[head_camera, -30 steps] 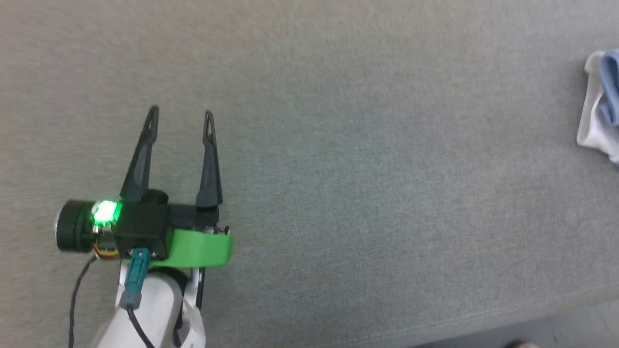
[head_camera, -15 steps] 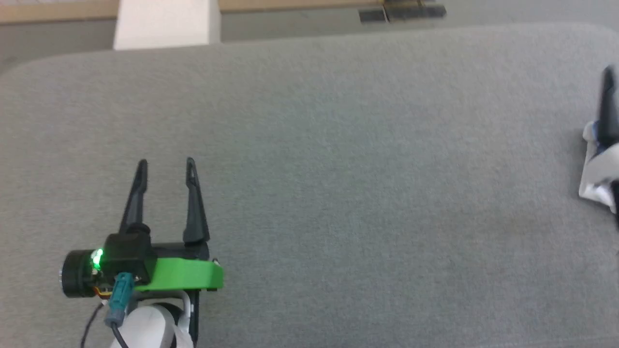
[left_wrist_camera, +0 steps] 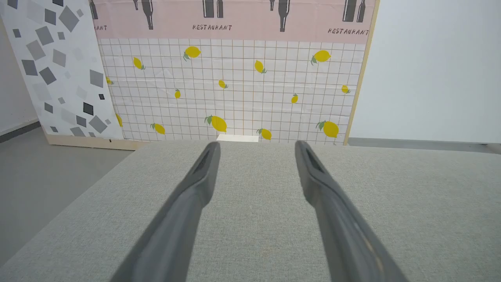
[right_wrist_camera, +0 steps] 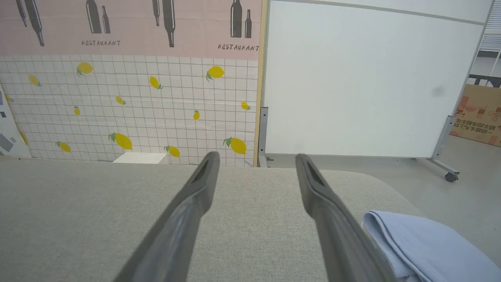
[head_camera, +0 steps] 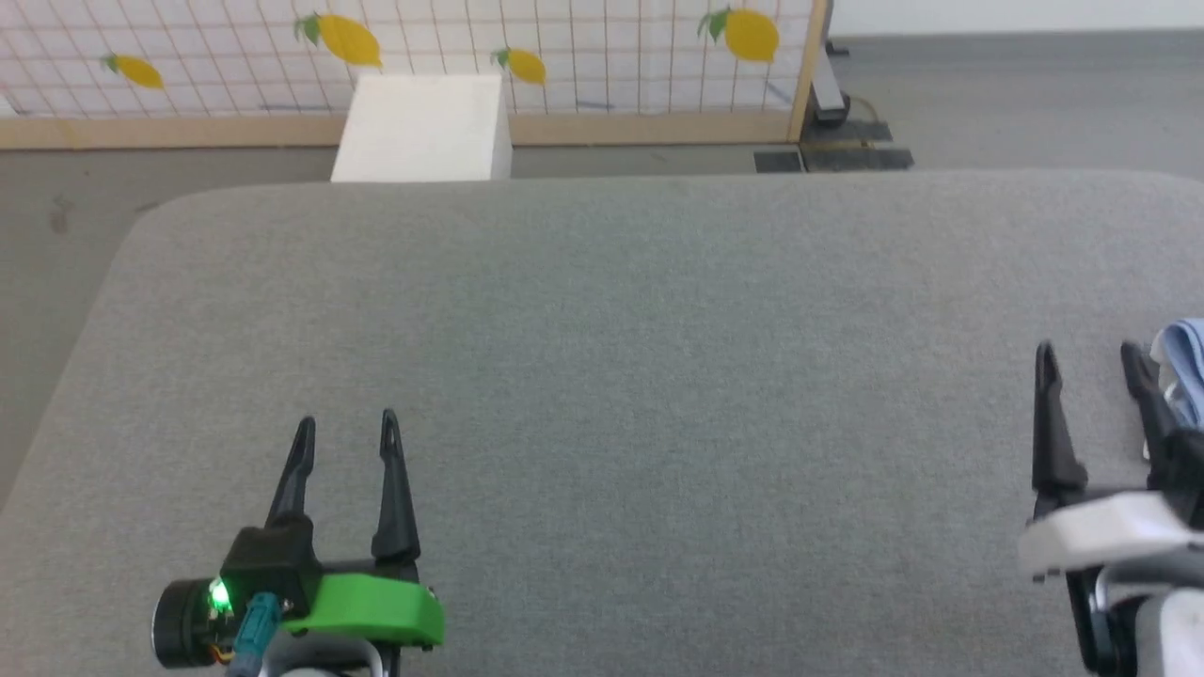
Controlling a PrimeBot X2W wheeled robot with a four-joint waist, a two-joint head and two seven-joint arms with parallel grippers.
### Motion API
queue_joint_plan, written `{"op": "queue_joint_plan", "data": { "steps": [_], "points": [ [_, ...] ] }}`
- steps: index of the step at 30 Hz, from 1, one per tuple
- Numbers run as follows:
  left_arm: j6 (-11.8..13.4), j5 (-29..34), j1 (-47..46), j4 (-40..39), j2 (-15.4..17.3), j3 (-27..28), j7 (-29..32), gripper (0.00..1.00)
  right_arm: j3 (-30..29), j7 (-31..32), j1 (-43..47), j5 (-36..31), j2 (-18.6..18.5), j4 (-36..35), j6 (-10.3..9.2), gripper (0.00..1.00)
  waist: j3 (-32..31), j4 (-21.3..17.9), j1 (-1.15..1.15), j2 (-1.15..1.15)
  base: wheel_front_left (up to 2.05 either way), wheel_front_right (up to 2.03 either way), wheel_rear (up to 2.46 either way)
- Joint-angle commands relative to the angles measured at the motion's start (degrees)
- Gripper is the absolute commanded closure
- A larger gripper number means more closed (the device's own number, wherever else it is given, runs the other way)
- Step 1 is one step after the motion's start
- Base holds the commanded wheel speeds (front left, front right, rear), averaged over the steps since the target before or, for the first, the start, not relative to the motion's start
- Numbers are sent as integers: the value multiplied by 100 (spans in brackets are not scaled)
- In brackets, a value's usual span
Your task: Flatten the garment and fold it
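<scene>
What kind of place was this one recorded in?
Probably a staged test room, not a home: printed restaurant backdrop panels, a rolling whiteboard, and a grey padded table holding the garment.

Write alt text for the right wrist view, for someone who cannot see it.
The right gripper, open and holding nothing, points across a grey fabric surface. The light blue garment lies at the lower right, beside one finger. Behind stand a lemon-patterned backdrop and a plain white panel.

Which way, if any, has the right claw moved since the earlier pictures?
Yes. Against the light blue garment, the right claw has drawn back toward the robot and leftward, and now stands beside it.
</scene>
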Motion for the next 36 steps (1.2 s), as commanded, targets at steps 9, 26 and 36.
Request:
{"op": "queue_joint_plan", "data": {
  "steps": [9, 26, 36],
  "points": [
    [-210, 260, 422, 40, -306, 210, -44, 0, -173, -293, 614, -6, 102, -177, -10, 0, -79, 191, 1, 0, 0, 0, 0],
    [-420, 394, 351, 75, -410, 351, 52, 100, -251, -229, 585, 85, 94, -127, 0, 100, 2, 227, 1, 0, 0, 0, 0],
    [-507, 491, 315, 99, -453, 442, 168, 100, -128, -122, 585, 76, 95, -159, -1, 100, -10, 235, 1, 0, 0, 0, 0]
  ]
}}
